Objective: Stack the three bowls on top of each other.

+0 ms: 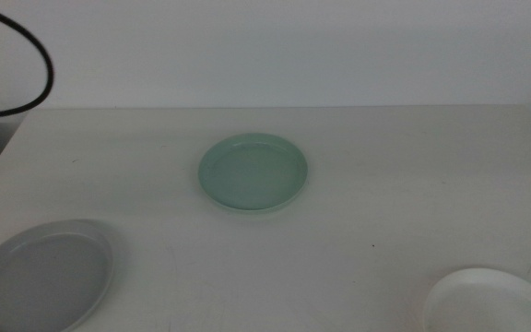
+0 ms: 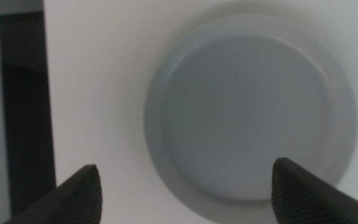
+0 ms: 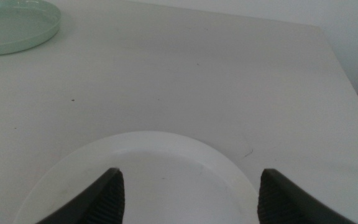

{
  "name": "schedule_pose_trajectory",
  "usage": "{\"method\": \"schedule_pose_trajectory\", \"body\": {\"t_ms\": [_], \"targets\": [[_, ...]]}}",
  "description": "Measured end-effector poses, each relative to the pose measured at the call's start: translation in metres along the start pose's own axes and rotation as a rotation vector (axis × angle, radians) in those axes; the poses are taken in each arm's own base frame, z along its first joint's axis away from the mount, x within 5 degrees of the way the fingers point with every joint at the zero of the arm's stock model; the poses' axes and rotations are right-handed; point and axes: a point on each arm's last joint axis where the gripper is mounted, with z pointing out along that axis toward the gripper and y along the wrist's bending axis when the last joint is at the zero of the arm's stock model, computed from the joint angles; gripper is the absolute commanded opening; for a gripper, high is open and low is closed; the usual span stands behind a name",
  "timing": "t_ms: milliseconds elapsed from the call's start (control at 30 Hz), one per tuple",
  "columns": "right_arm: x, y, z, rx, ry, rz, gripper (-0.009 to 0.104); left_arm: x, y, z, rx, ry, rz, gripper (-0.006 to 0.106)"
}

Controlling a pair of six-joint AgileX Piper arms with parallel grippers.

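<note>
Over on the left, the grey bowl sits near the front edge of the pale matte table, smooth and round with a low rim. Above it hangs the left hand, spread wide and holding nothing. The mint green bowl, glossy and shallow, sits mid-table, well apart from the others. At front right lies the white bowl, the right hand over it, narrower and empty.

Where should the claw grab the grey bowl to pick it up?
Probably on its low rim. The grey bowl lies flat and is too wide to span, so the open left claw above it should come straight down, one jaw inside the rim, one outside.
</note>
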Motion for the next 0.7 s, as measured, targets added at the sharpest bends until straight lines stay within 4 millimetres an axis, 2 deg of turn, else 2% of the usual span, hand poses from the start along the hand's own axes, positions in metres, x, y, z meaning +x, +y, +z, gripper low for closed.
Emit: {"method": "schedule_pose_trajectory", "body": {"t_ms": [200, 300, 467, 633, 700], "targets": [[0.000, 0.000, 0.000, 0.000, 0.000, 0.000, 0.055, 0.003, 0.032, 0.050, 0.084, 0.070, -0.079, 0.105], [0.000, 0.000, 0.000, 0.000, 0.000, 0.000, 0.055, 0.005, 0.040, 0.082, 0.111, 0.122, -0.109, 0.105], [0.000, 0.000, 0.000, 0.000, 0.000, 0.000, 0.055, 0.011, 0.047, 0.122, 0.154, 0.188, -0.155, 0.105], [0.000, 0.000, 0.000, 0.000, 0.000, 0.000, 0.055, 0.015, 0.051, 0.142, 0.164, 0.221, -0.151, 0.103], [0.000, 0.000, 0.000, 0.000, 0.000, 0.000, 0.055, 0.015, 0.052, 0.144, 0.161, 0.219, -0.153, 0.090]]}}
